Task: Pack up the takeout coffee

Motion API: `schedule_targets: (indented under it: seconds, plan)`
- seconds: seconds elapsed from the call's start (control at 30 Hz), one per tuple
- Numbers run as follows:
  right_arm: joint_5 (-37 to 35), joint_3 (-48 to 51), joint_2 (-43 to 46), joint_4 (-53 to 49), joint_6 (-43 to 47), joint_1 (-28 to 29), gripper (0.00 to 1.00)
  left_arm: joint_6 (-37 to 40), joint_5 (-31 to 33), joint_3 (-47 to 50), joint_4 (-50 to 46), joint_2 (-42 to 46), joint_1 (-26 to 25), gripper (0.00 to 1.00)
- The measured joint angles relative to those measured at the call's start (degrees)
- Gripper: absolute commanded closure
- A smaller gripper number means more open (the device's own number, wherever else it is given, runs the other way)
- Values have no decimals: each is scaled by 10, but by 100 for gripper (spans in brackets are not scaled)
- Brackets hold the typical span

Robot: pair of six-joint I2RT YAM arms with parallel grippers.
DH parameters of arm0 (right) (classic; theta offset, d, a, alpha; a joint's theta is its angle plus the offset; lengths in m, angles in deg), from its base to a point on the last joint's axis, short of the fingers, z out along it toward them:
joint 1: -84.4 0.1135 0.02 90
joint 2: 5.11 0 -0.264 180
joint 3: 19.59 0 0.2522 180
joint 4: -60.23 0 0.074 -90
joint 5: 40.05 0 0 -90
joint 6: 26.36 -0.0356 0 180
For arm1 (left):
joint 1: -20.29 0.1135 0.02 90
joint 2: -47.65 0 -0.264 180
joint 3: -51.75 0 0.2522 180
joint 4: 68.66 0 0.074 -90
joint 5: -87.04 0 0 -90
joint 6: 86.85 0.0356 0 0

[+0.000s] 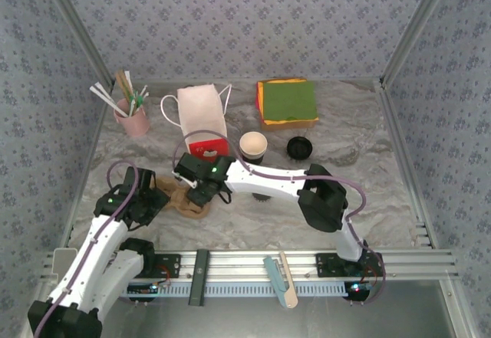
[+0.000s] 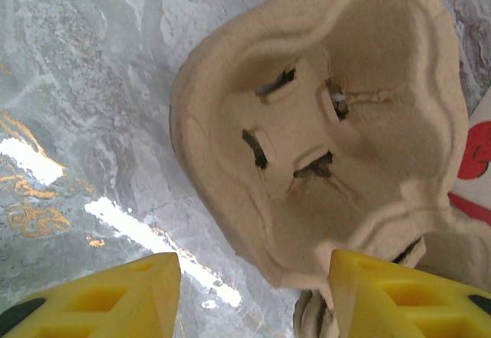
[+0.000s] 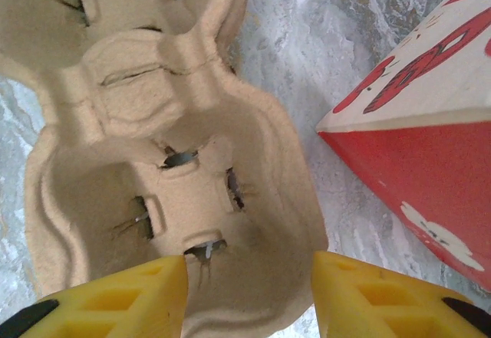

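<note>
One cardboard carrier (image 3: 138,100), left gripper (image 2: 252,277) released above it, right gripper (image 3: 249,265) astride it, we cannot tell its grasp.

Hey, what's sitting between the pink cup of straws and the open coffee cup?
The white and red paper bag sits between the pink cup and the open coffee cup. The top external view shows it.
</note>
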Motion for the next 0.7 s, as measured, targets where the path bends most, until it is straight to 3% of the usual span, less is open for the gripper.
schedule_targets:
  seconds: [0.37,0.47,0.7]
  plan:
    - [12,-22,-33,-14,-1,-23,54,30,-5,0,23,-22,22,47]
    - [18,-25,-36,-15,-2,-25,61,33,-8,0,24,-27,22,47]
    - [43,-30,-40,-16,-5,-25,68,41,-9,0,35,-39,25,47]
